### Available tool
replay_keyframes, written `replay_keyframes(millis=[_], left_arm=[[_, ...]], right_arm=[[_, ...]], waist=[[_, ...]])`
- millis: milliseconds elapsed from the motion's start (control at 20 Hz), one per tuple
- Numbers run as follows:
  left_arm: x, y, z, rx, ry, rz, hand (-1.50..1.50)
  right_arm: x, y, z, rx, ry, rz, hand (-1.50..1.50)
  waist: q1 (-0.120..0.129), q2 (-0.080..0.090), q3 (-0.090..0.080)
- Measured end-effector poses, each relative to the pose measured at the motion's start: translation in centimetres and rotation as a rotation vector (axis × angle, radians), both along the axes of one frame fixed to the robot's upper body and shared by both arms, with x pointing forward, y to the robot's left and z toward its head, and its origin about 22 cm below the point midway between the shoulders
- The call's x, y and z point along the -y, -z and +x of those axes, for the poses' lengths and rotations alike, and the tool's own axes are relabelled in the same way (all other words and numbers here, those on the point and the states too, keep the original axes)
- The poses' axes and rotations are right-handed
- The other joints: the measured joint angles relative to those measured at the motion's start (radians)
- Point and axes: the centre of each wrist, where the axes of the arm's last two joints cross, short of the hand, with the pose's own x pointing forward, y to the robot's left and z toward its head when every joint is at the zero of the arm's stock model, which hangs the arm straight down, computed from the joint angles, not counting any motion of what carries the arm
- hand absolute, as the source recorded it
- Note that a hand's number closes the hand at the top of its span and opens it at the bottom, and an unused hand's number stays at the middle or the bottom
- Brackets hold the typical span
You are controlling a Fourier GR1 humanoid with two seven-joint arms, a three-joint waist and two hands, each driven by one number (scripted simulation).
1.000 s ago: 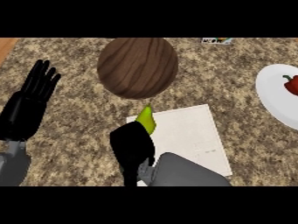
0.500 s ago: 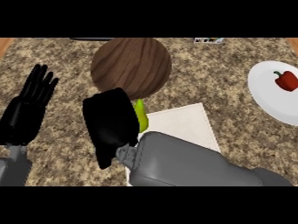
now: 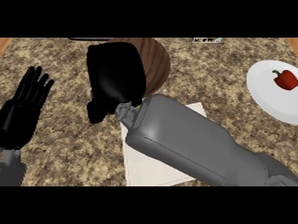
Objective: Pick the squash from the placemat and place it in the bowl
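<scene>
The brown wooden bowl (image 3: 156, 61) stands at the back middle of the counter. My right hand (image 3: 116, 76) hangs over its left half, seen from the back, fingers curled downward. The squash is almost wholly hidden under that hand; only a yellow-green sliver (image 3: 139, 104) shows by the wrist. The white placemat (image 3: 148, 173) lies nearer to me, mostly covered by my right forearm, with nothing visible on it. My left hand (image 3: 21, 109) rests open at the left, fingers up.
A white plate (image 3: 286, 107) with a red bell pepper (image 3: 285, 79) sits at the right. Wooden strips border the speckled counter at both far corners. A small item shows at the back edge (image 3: 207, 40).
My right hand has risen from the placemat with the squash and moved away from me, to over the bowl's left half. The left hand has stayed put.
</scene>
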Motion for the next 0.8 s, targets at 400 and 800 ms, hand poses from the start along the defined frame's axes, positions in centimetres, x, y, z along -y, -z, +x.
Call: replay_keyframes(millis=[400, 800], left_arm=[[0.1, -0.2, 0.5, 0.009, 0.012, 0.001, 0.00], [0.8, -0.5, 0.8, 0.019, 0.042, 0.004, 0.00]], right_arm=[[2.9, 1.2, 6.8, 0.023, 0.087, 0.108, 1.50], [5.4, 2.7, 12.2, 0.018, 0.112, 0.184, 1.50]], waist=[[0.007, 0.006, 0.000], [0.034, 0.017, 0.000]])
